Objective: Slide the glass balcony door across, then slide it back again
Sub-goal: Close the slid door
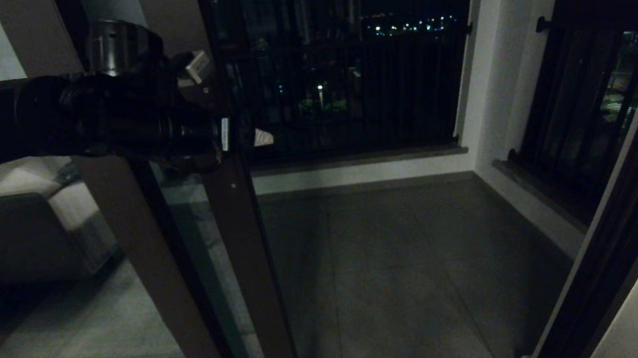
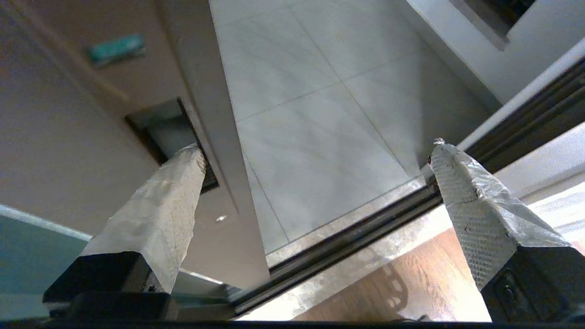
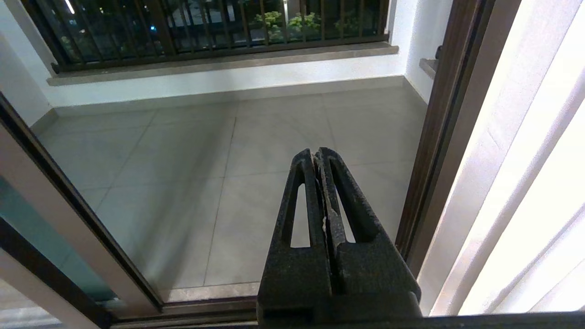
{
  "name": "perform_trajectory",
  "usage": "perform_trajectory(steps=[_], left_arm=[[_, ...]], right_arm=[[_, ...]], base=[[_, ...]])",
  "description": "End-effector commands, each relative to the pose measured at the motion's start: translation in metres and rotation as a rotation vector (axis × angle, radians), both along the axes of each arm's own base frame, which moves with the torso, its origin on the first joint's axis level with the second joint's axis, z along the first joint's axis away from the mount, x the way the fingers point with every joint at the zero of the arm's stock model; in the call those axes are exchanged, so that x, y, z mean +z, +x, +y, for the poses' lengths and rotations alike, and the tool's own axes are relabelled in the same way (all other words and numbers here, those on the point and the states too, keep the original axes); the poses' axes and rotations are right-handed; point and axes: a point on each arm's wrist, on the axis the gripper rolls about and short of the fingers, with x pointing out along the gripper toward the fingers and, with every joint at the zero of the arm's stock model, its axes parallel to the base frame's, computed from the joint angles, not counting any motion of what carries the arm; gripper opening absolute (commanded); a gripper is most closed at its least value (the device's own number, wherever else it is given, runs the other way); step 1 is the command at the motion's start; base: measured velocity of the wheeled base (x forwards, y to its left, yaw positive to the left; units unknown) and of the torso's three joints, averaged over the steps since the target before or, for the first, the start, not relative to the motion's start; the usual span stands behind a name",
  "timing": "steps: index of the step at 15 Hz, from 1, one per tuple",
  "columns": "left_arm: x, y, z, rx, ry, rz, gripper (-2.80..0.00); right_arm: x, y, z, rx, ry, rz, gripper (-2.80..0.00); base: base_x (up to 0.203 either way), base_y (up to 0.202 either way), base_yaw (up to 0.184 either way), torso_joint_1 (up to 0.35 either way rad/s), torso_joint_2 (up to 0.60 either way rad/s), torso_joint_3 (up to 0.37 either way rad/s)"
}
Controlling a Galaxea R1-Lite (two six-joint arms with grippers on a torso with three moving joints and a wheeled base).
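Here, left to right:
Left gripper: held at the door's edge stile; fingers are spread wide, one by the recessed handle, contact hard to judge.
Glass balcony door: slid left of the opening; top and bottom are cut off.
Balcony floor: exposed through the opening.
Right gripper: seen only in its wrist view, fingers pressed together, nothing held.

Head view looks forward and down from high, through the doorway onto the balcony floor and railing. Left wrist view sits close at the door, facing down at floor and track. Right wrist view, lower, shares floor, railing.
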Motion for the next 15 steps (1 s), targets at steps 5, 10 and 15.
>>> perform_trajectory(steps=[5, 10, 15], left_arm=[[-0.002, -0.001, -0.014, -0.035, 0.003, 0.006, 0.00], [-0.004, 0.003, -0.020, -0.041, 0.003, 0.002, 0.00], [-0.005, 0.002, -0.026, -0.059, 0.002, 0.003, 0.00]], right_arm=[[0.000, 0.000, 0.000, -0.002, 0.000, 0.000, -2.80], [0.000, 0.000, 0.000, 0.000, 0.000, 0.000, -2.80], [0.000, 0.000, 0.000, -0.001, 0.000, -0.001, -2.80]], base=[[0.000, 0.000, 0.000, 0.000, 0.00, 0.000], [0.000, 0.000, 0.000, 0.000, 0.00, 0.000], [0.000, 0.000, 0.000, 0.000, 0.00, 0.000]])
